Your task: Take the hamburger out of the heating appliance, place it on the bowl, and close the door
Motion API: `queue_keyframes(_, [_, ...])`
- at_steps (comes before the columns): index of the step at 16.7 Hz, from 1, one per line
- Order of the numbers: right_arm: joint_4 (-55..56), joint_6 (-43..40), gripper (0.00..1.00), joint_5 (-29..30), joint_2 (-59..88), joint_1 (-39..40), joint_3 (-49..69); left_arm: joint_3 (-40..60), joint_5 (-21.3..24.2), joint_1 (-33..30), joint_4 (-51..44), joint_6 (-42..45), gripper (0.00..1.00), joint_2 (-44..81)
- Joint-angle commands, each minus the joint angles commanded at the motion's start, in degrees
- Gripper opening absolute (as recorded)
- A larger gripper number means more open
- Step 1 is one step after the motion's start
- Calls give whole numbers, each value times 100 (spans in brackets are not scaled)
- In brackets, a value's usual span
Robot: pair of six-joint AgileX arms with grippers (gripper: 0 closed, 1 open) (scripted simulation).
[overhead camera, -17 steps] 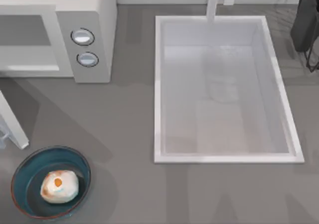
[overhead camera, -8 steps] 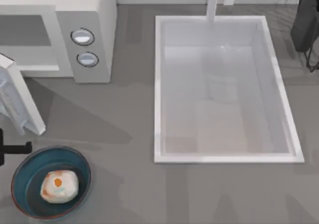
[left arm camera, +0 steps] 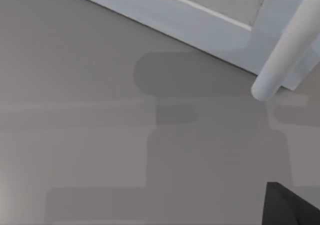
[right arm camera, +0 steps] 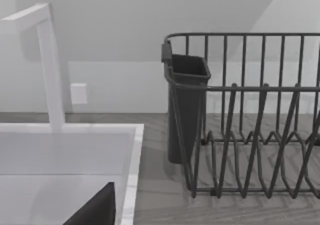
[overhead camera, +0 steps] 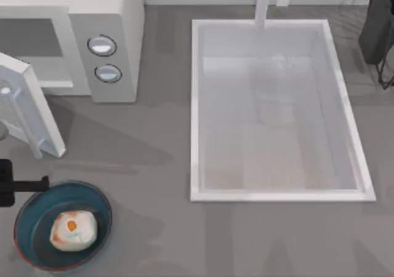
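Hamburger: pale bun, orange spot, resting in blue bowl, lower left. Door ajar. Left hand: grip cannot be told. Right wrist view: dark dish rack.

Rendered kitchen counter. Evidence: white microwave at upper left of the top view, door swung partly open; large white sink at centre right with faucet behind; dark wire dish rack with cutlery cup at upper right; grey countertop throughout.
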Motion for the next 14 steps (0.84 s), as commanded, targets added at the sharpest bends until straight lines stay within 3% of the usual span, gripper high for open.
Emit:
queue_keyframes(10, [0, 0, 100, 0, 0, 0, 0, 1453, -19, -55, 1053, -4, 0, 2592])
queue_keyframes(14, [0, 0, 100, 0, 0, 0, 0, 1697, -23, -65, 1240, -5, 0, 2940])
